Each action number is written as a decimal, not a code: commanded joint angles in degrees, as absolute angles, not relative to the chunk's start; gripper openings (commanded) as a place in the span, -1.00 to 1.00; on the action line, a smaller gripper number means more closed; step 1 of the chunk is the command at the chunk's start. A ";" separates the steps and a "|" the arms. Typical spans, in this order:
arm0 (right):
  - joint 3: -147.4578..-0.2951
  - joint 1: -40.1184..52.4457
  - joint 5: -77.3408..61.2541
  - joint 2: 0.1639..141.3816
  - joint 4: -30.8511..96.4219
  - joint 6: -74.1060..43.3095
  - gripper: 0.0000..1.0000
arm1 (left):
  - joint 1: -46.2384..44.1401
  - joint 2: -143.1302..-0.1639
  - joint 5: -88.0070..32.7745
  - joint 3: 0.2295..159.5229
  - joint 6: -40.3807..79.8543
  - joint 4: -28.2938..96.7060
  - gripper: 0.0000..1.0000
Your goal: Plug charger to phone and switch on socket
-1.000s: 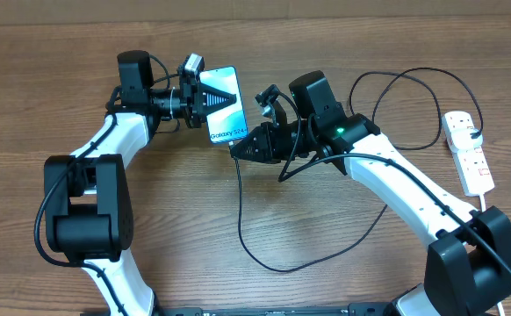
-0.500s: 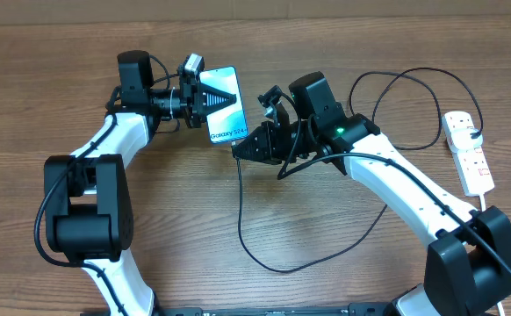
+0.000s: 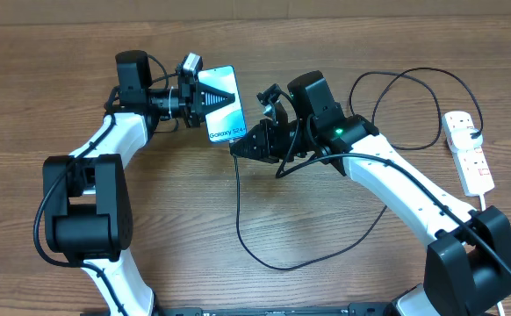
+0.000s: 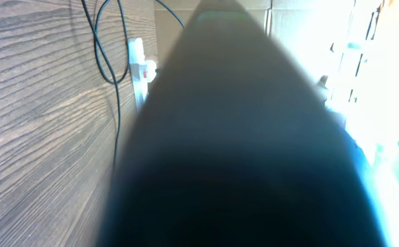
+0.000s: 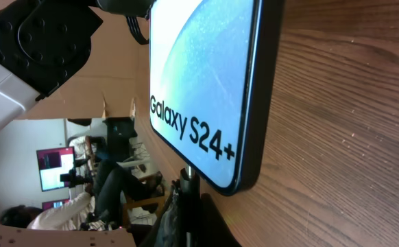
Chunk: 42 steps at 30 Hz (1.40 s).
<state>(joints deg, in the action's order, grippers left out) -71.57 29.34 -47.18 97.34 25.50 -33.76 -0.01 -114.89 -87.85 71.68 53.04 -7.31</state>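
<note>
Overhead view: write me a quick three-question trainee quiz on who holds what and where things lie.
1. True or false: nothing is gripping the phone.
2. What is the right gripper shut on? A) the cable B) the power strip C) nothing
3. On which side of the robot does the power strip lie?

Key
1. False: the left gripper is clamped on the phone.
2. A: it holds the cable's free end close to the phone's lower edge.
3. Its right side, out of both grippers' grasp.
</note>
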 commanded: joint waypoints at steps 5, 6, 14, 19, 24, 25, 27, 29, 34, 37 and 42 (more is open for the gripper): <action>-71.18 29.30 -47.37 97.76 24.80 -34.76 -0.93 | -0.03 -114.63 -89.73 72.14 53.19 -7.57 -0.92; -71.18 29.30 -47.37 97.76 24.77 -34.76 -0.93 | -0.03 -114.63 -89.56 72.14 53.21 -7.55 -0.92; -71.18 29.30 -47.24 97.76 24.47 -35.09 -0.93 | -0.49 -114.63 -89.43 72.14 54.11 -7.57 -0.92; -71.18 29.30 -46.92 97.76 24.12 -35.86 -0.93 | -1.13 -114.63 -88.51 72.14 54.52 -7.60 -0.91; -71.18 29.30 -46.87 97.76 24.08 -35.86 -0.93 | -1.17 -114.63 -88.55 72.14 54.94 -7.84 -0.92; -71.18 29.30 -46.61 97.76 24.08 -36.07 -0.93 | -1.17 -114.63 -88.55 72.14 54.94 -7.84 -0.91; -71.18 29.30 -46.48 97.76 23.92 -36.10 -0.93 | -1.17 -114.63 -88.53 72.14 54.92 -7.84 -0.91; -71.18 29.30 -46.48 97.76 23.66 -36.27 -0.93 | -1.17 -114.63 -88.55 72.14 54.94 -7.84 -0.91; -71.18 29.30 -46.28 97.76 23.64 -36.67 -0.93 | -1.17 -114.63 -88.55 72.14 55.57 -9.58 -0.92; -70.89 29.32 -46.26 97.76 25.04 -39.33 -0.93 | -1.17 -114.63 -88.53 72.14 55.77 -9.93 -0.92; -68.10 29.98 -46.09 97.76 23.62 -44.27 -0.93 | -1.17 -114.63 -88.53 72.14 55.75 -9.93 -0.92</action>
